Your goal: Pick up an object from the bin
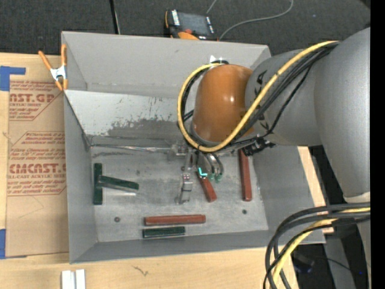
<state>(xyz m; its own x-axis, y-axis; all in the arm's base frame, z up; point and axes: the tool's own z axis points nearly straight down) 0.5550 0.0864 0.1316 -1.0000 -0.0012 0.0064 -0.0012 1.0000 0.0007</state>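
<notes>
- Gripper [194,184]: hangs under the orange wrist cover [219,104], low over the floor of the grey bin [120,110] and near its middle. The cover and cables hide most of it, so an onlooker cannot tell whether it is spread or pressed together.
- Nearest thing: a short red-brown stick [208,189] lies just beside the gripper on the arm's side, perhaps touching it. Its upper end runs out of sight beneath the wrist. Nothing can be seen gripped.
- Step in hand (judgement): settling over this stick for a grasp. To do it well, centre the gripper over the stick's middle and turn the wrist so the closing direction crosses the long axis. Close on the narrow sides, then lift straight up, keeping clear of the neighbouring stick.
- Pointing: the short stick lies flat with its long axis oblique. Its free end points away from the gripper, toward the camera's side of the bin and slightly toward the arm.
- Longer red-brown stick [245,176]: further to the arm's side of the gripper and apart from the short one. Its long axis runs from the far wall toward the camera's side.
- Red-brown bar [174,220] and dark green bar [163,232]: on the camera's side of the gripper, side by side, with long axes crosswise to the sticks.
- Green T-shaped piece [99,184]: well apart, on the side away from the arm.
</notes>
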